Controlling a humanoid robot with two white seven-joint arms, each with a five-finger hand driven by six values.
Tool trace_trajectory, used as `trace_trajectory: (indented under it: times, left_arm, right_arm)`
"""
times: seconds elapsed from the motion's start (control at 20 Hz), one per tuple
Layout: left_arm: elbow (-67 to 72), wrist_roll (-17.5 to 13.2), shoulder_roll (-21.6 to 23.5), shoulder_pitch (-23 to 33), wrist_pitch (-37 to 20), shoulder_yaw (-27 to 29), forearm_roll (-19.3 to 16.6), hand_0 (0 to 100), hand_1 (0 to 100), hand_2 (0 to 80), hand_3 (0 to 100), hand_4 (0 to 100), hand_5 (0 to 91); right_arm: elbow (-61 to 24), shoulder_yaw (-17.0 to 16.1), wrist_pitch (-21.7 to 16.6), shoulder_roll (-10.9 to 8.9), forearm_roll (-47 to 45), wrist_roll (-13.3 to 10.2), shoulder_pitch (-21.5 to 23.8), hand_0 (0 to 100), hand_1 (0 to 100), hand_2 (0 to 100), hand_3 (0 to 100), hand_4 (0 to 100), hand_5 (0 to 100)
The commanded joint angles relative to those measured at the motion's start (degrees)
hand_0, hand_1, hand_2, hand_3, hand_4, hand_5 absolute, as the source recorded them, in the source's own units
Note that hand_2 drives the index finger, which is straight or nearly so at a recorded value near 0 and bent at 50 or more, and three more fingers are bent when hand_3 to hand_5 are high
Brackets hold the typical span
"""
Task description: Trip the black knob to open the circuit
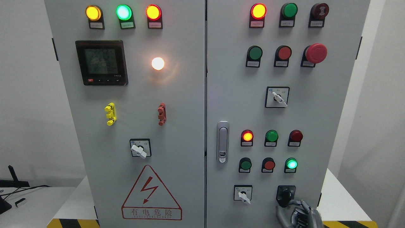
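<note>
Reaching up from the bottom edge at the right, the right hand (297, 212) has its metal fingers (292, 202) curled against the black knob (285, 195), which sits low on the right door of the grey cabinet (190, 95), just right of a white-handled selector switch (243, 193); the fingers touch the knob's lower side, though whether they fully clamp it cannot be told. Three such white-handled selectors show in all: this one, another higher on the right door (277, 97), and one on the left door (140, 148). Across the top of the left door stand three lit lamps, yellow (93, 12), green (123, 12) and red (153, 12), with a digital meter (102, 62) and one glowing white lamp (158, 63) below them. One yellow clip (110, 114) and one red clip (161, 114) sit at mid-height, above a triangular warning sign (151, 193). On the right door, one red mushroom button (315, 53) stands out at the upper right, and one metal door latch (222, 142) lies along the left edge. Only this one robot hand is in view.
</note>
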Motion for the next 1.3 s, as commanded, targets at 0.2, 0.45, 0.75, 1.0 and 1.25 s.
trace_trajectory:
  times: [0.2, 0.45, 0.75, 1.0, 1.25]
  left_arm:
    - [0.00, 0.03, 0.05, 0.00, -0.04, 0.00, 0.26, 12, 39, 0.0, 0, 0, 0.0]
    - [0.00, 0.03, -0.03, 0.00, -0.04, 0.00, 0.26, 12, 39, 0.0, 0, 0, 0.0]
    - [0.00, 0.03, 0.05, 0.00, -0.04, 0.00, 0.26, 12, 39, 0.0, 0, 0, 0.0]
    - [0.00, 0.03, -0.03, 0.00, -0.04, 0.00, 0.26, 12, 39, 0.0, 0, 0, 0.0]
    - [0.00, 0.03, 0.05, 0.00, -0.04, 0.00, 0.26, 12, 39, 0.0, 0, 0, 0.0]
  right_arm:
    - [-0.06, -0.88, -0.10, 0.00, 0.00, -0.04, -0.33, 38, 74, 48, 99, 100, 100]
    - [-0.15, -0.88, -0.10, 0.00, 0.00, -0.04, -0.41, 37, 73, 48, 99, 100, 100]
    - [-0.15, -0.79, -0.18, 0.00, 0.00, -0.04, -0.41, 38, 73, 48, 99, 100, 100]
    - [-0.15, -0.70, -0.18, 0.00, -0.09, 0.05, -0.41, 38, 73, 48, 99, 100, 100]
    - [-0.23, -0.35, -0.18, 0.00, -0.09, 0.05, -0.41, 38, 73, 48, 99, 100, 100]
